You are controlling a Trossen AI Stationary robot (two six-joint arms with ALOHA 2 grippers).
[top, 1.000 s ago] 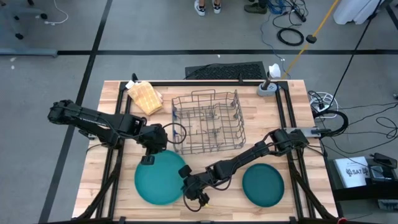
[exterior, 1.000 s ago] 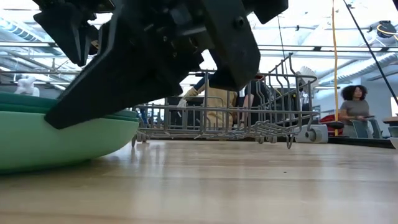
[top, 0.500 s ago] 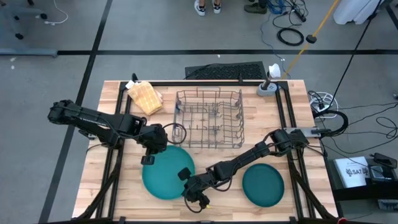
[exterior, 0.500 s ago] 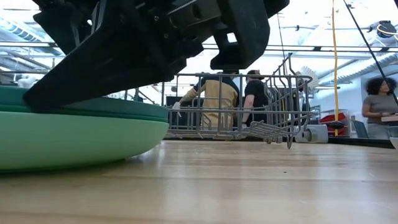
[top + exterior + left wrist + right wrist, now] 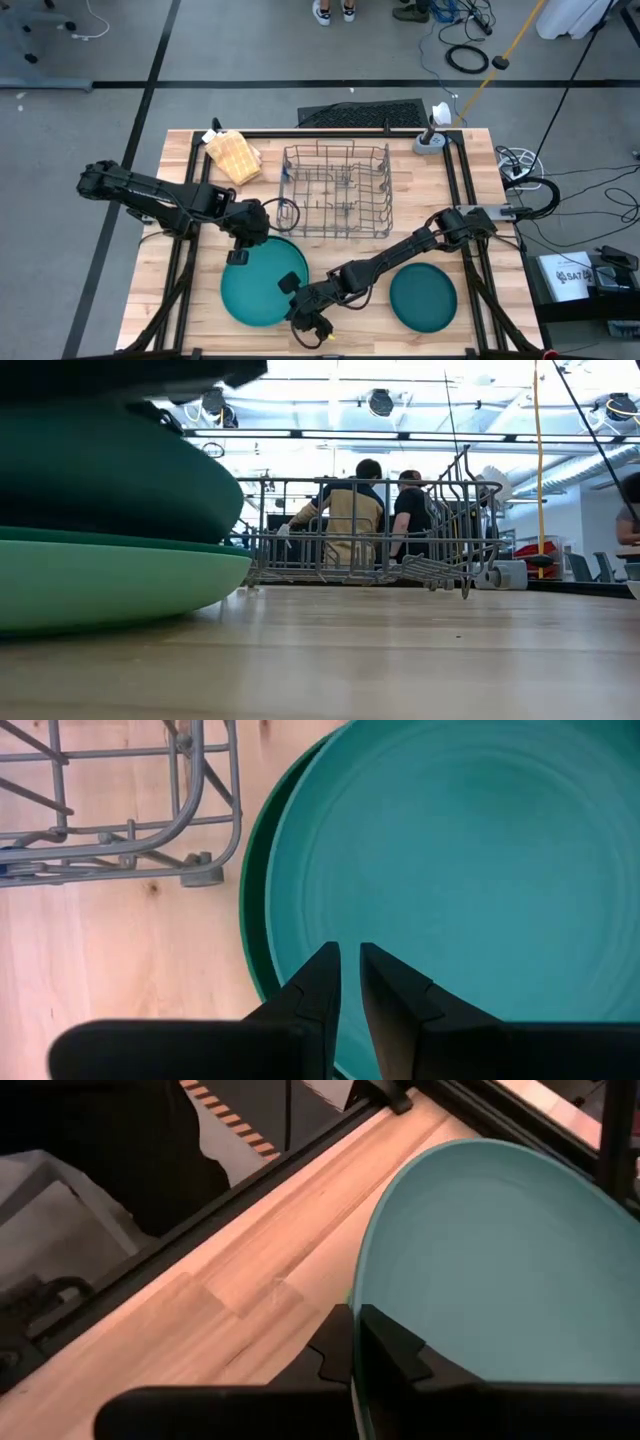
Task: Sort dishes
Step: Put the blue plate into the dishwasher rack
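I see right claw point(image 5: 303, 312) clenched on teal plate point(image 5: 255, 288) rim at 5 o'clock | left claw point(image 5: 238, 256) nearly closed over plate at 11 o'clock, grasping nothing | rack point(image 5: 335, 190) at 1 o'clock

Legible text: "SA7…" on the white box

Bright, even light — blurred foreground

My right gripper point(image 5: 303, 315) has closed on the teal plate's point(image 5: 262, 291) rim and lifted that edge. In the low view it now tilts above the light green plate point(image 5: 110, 585). The rack point(image 5: 336, 190) has shifted away from the stack, squared to the table point(image 5: 480, 180).
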